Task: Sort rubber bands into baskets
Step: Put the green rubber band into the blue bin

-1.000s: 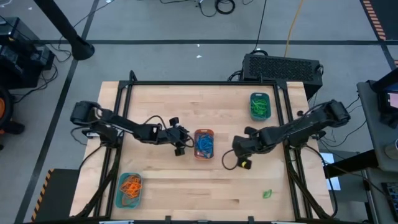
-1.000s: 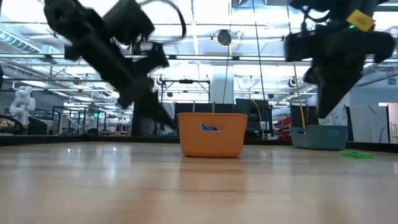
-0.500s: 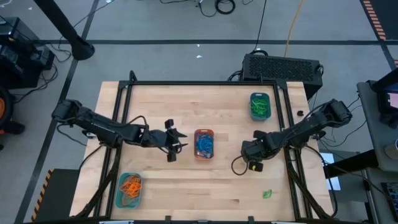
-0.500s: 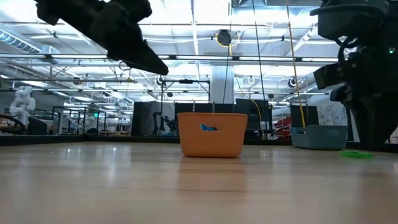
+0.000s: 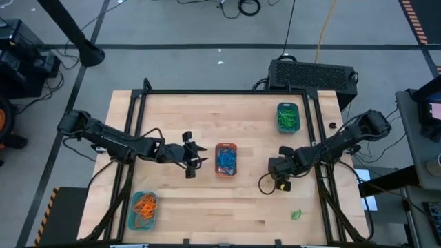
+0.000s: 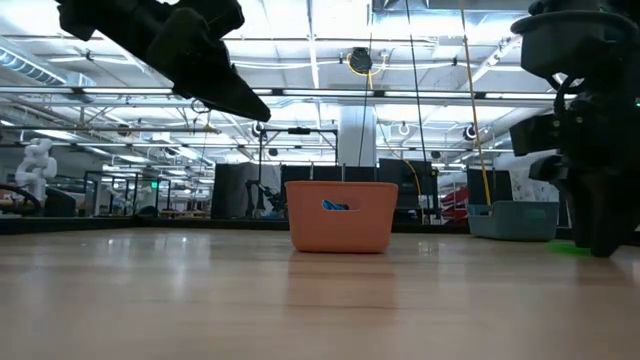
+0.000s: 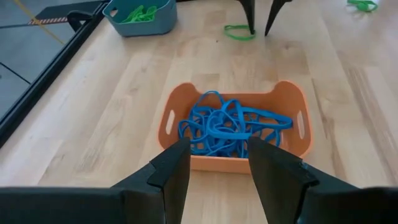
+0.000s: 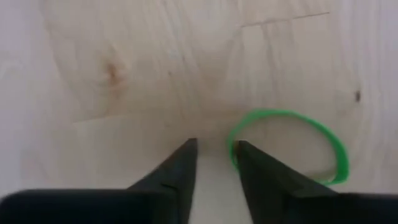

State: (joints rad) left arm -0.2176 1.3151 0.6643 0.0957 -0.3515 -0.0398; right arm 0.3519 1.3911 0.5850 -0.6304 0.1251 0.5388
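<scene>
An orange basket [image 5: 226,159] holding blue rubber bands [image 7: 227,124] stands mid-table. A teal basket [image 5: 288,117] with green bands is at the far right, and another teal basket [image 5: 144,210] with orange bands is at the near left. My left gripper [image 7: 217,146] hangs open, above and left of the orange basket. My right gripper [image 8: 214,146] points down, open, low over a loose green band [image 8: 286,146] lying flat on the table right of the orange basket. A second green band [image 5: 296,215] lies near the front edge. My right gripper comes from above, pointing down. One fingertip [image 8: 241,149] stands at the near edge of the green band [image 8: 232,144], which lies flat on the table. I cannot tell whether it touches the band.
A black frame [image 5: 227,91] runs around the table's far edge and sides. A black box [image 5: 313,72] sits behind the far right corner. Bare wood lies between the baskets and along the near edge.
My left gripper has risen and drawn back from the orange basket toward the table's left, and has kept still over the last half second. My right gripper has sunk toward the table and gone a little toward the right and near edges, down over the loose green band.
</scene>
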